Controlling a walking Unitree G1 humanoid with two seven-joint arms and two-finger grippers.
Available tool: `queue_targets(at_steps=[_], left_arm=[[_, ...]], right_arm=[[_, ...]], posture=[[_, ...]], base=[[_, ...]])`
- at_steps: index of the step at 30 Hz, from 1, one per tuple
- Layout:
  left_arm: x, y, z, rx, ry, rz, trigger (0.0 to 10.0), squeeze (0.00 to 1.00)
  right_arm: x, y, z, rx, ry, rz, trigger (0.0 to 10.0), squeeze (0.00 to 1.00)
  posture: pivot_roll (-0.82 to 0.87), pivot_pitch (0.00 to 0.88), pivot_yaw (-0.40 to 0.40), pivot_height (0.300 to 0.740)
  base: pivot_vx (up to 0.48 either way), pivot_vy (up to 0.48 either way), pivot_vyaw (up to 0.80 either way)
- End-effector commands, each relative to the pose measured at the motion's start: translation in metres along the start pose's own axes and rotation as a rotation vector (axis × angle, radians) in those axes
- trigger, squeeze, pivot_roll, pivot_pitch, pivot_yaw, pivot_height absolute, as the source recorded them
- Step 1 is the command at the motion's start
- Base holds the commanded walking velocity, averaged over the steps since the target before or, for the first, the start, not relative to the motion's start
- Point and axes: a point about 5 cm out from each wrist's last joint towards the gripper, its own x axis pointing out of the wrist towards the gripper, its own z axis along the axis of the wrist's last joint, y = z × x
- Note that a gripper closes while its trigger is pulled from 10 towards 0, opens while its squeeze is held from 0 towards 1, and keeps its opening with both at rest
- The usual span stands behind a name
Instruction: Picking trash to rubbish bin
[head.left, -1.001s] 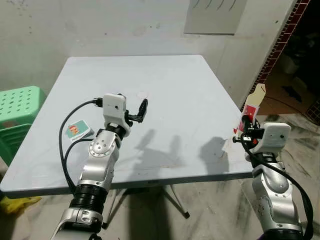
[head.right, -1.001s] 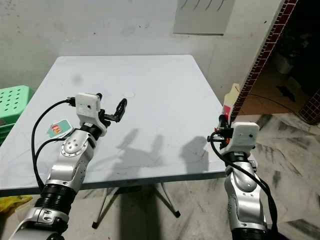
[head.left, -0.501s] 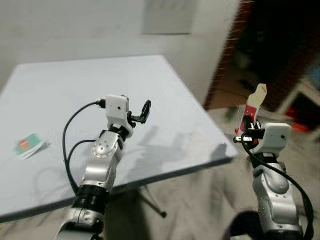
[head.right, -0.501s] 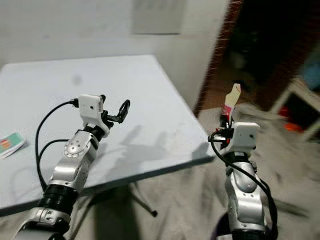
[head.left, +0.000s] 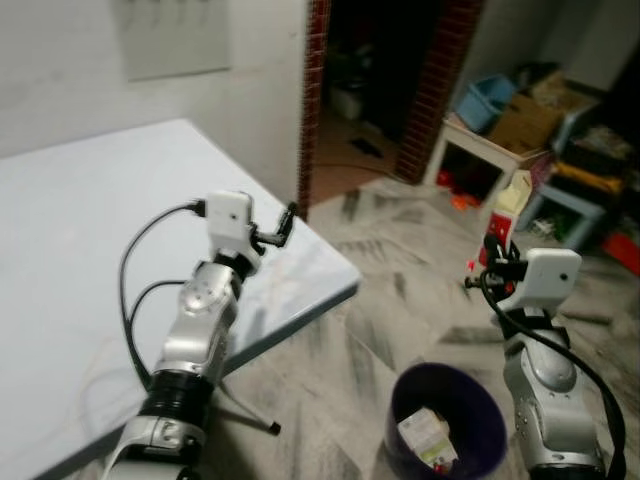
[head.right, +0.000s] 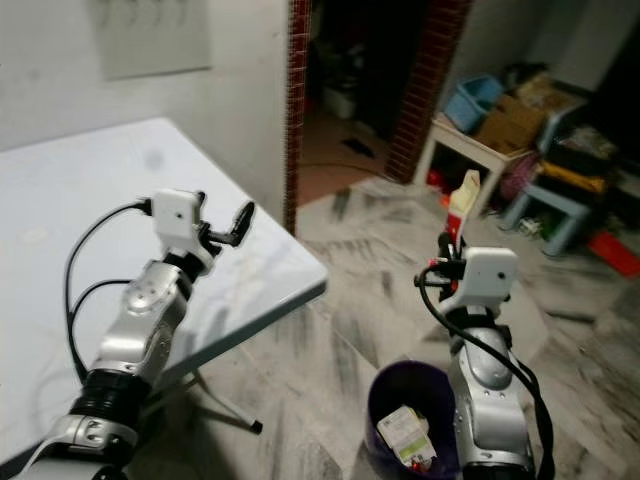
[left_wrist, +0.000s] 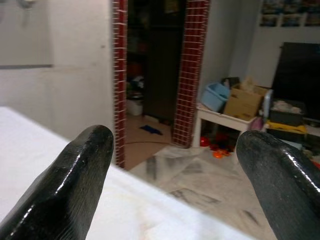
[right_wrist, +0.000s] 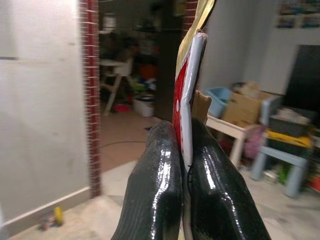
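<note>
My right gripper (head.left: 492, 243) is shut on a flat red and cream carton (head.left: 512, 198), held upright at chest height; in the right wrist view the carton (right_wrist: 190, 80) is pinched between the two black fingers (right_wrist: 160, 195). Below it on the floor stands a dark purple rubbish bin (head.left: 447, 425) with a white and green carton (head.left: 426, 438) lying inside. The bin sits down and left of that gripper. My left gripper (head.left: 285, 226) is open and holds nothing, raised over the corner of the pale blue table (head.left: 80, 230).
The table corner (head.left: 350, 283) juts toward the bin. A red brick doorway (head.left: 380, 80) opens ahead. A white low table (head.left: 480, 155), blue tub, cardboard boxes and a blue stool (head.left: 575, 205) crowd the right side. Marbled floor lies between.
The camera has swung right: the table slid to the left, and the doorway, clutter and rubbish bin came into view. Both arms keep their poses and the right gripper still holds the carton.
</note>
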Motion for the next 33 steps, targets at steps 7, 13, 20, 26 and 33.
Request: queue_targets(at_steps=[7, 13, 20, 26, 33], left_arm=[[0.0033, -0.0084, -0.0017, -0.017, 0.029, -0.031, 10.0, 0.0], [0.0045, -0.0084, -0.0025, -0.037, 0.048, -0.028, 10.0, 0.0], [0.0057, -0.009, -0.0027, -0.043, 0.069, -0.041, 10.0, 0.0], [0.006, -0.0095, -0.0037, -0.063, 0.089, -0.051, 10.0, 0.0], [0.0067, -0.0122, -0.0021, -0.034, 0.093, -0.113, 10.0, 0.0]], right_arm=[[0.0014, -0.0017, 0.0044, -0.005, -0.011, -0.009, 10.0, 0.0], [0.0009, -0.002, 0.0042, -0.006, -0.009, -0.015, 10.0, 0.0], [0.0005, -0.0026, 0.0034, 0.002, -0.006, -0.027, 10.0, 0.0], [0.0, -0.0021, 0.004, 0.017, -0.018, -0.036, 10.0, 0.0], [0.0002, -0.0031, 0.0042, 0.02, -0.02, -0.054, 10.0, 0.0]], posture=[[-0.09, 0.0, -0.019, 0.74], [-0.09, 0.0, -0.017, 0.74], [-0.09, 0.0, -0.011, 0.74], [-0.09, 0.0, -0.005, 0.74], [-0.09, 0.0, 0.005, 0.74]], base=[[0.0, 0.0, -0.78], [0.0, 0.0, -0.78], [0.0, 0.0, -0.74], [0.0, 0.0, -0.08], [0.0, 0.0, 0.0]])
